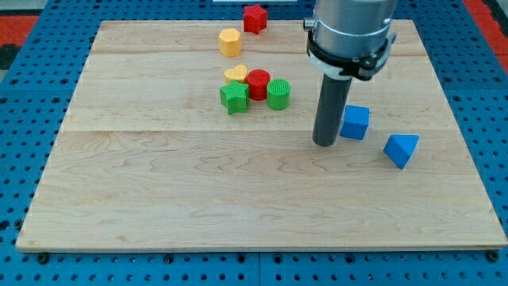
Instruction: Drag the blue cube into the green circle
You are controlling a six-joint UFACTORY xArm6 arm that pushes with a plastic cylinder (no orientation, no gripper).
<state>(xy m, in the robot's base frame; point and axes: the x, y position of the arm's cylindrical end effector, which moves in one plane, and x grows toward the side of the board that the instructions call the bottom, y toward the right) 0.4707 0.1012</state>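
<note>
The blue cube [355,122] sits at the view's right of the wooden board. My tip [323,144] rests on the board just to the cube's left, close to it or touching; I cannot tell which. The green circle, a short green cylinder [279,94], stands up and to the left in a cluster. The rod [332,107] rises from the tip to the arm's grey body [351,32] at the view's top.
A blue triangular block [402,150] lies right of the cube. Next to the green cylinder are a red cylinder [258,83], a green star [233,98] and a yellow heart [236,75]. A yellow hexagon [230,41] and a red star [254,17] sit near the top edge.
</note>
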